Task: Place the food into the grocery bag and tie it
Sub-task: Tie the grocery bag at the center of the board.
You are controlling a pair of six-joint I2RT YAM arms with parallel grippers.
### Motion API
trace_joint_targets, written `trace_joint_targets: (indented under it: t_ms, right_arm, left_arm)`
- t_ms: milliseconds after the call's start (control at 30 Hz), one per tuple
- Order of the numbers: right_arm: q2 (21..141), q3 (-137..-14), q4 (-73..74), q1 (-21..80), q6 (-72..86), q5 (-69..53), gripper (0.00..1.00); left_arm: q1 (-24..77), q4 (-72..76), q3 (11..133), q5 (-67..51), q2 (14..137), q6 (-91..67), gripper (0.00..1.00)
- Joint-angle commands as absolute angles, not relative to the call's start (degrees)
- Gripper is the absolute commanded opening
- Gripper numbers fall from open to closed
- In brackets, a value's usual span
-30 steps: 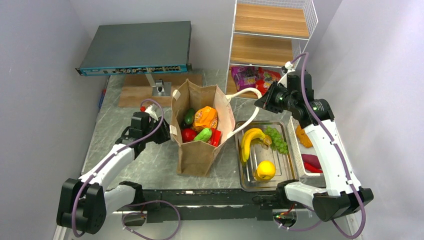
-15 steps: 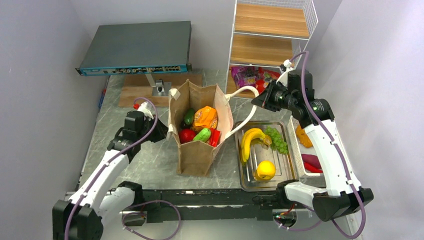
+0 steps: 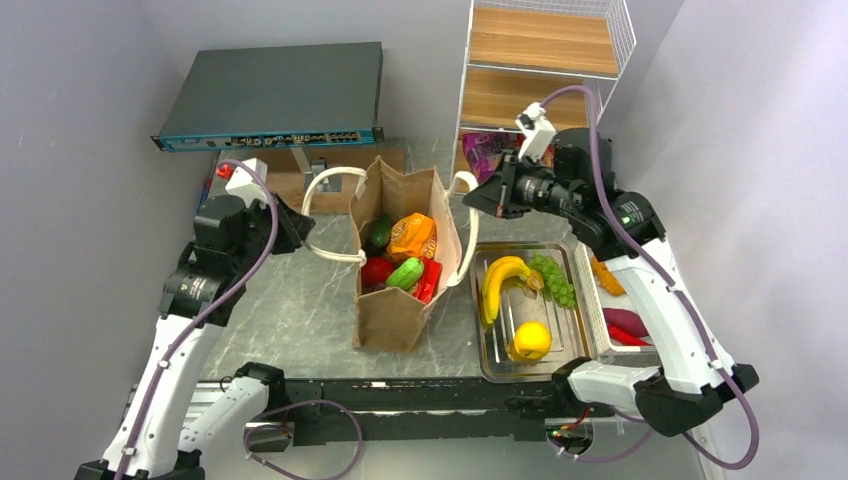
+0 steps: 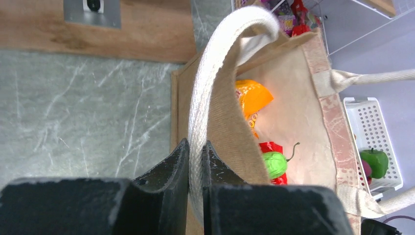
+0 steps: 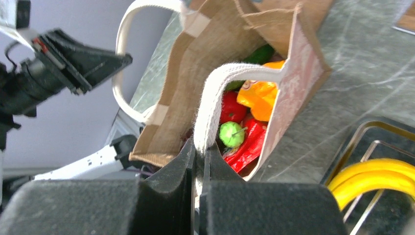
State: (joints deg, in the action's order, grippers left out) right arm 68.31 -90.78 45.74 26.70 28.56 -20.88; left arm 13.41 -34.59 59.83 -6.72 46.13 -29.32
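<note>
I have my left arm (image 3: 175, 340) raised and bent inward — its left gripper (image 3: 298, 226) pinched tight on a rope handle (image 3: 333, 174). My right arm (image 3: 655, 290) reaches in from the opposite side — right gripper (image 3: 472, 204) clamped likewise on the other handle (image 3: 463, 184).

"How was the light over the table (image 3: 300, 310)?"

"Bright and even, from overhead. The grocery bag (image 3: 395, 310) threw only a soft shadow on the marble, and the glossy snack packets (image 3: 411, 236) inside caught a little glare."

"And the wrist cameras?"

"Less clean. Close to each lens the dark gripper fingers (image 4: 166, 196) were blurred and the rope handle (image 4: 205, 98) looked washed pale. The bag beyond was sharp."
</note>
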Motion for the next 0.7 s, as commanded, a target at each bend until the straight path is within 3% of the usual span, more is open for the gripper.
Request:
trace_joint_targets:
  t_ms: [0, 333, 667]
  right_arm:
    - [70.0, -95.1, 41.2, 32.6, 26.4, -17.7, 0.00]
    - [75.7, -98.2, 40.8, 44.9, 22.4, -11.1, 0.00]
    - [75.6, -95.1, 32.8, 49.1, 14.4, -10.0, 0.00]
  left_arm:
    - [13.5, -36.7, 66.8, -9.2, 48.0, -24.2, 0.08]
    - [13.6, -42.9, 82.1, -14.1, 57.1, -16.8, 0.09]
    - [14.7, -37.8, 81.4, -23.2, 59.1, -17.9, 0.08]
